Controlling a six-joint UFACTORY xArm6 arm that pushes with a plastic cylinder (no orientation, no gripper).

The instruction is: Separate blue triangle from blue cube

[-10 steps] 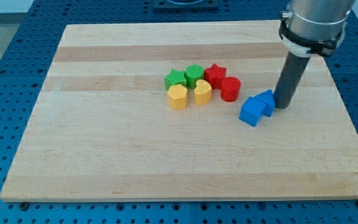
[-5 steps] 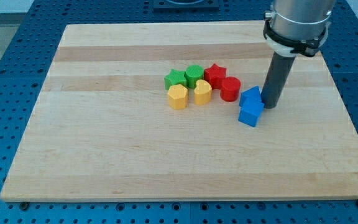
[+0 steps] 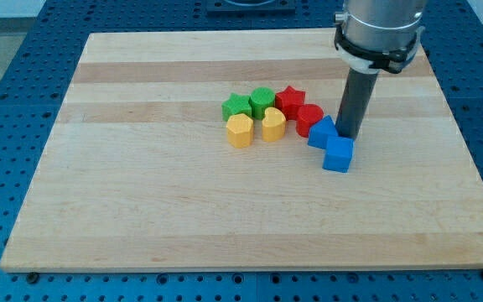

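Blue triangle (image 3: 321, 132) touching my tip (image 3: 348, 137), blue cube (image 3: 338, 155) adj.

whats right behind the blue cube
My tip comes down just behind the blue cube, with the blue triangle beside it to the view's left. The rod's very end is partly hidden.

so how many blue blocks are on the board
2. The blue triangle sits against the red cylinder; the blue cube touches it on the lower right. None seem hidden.
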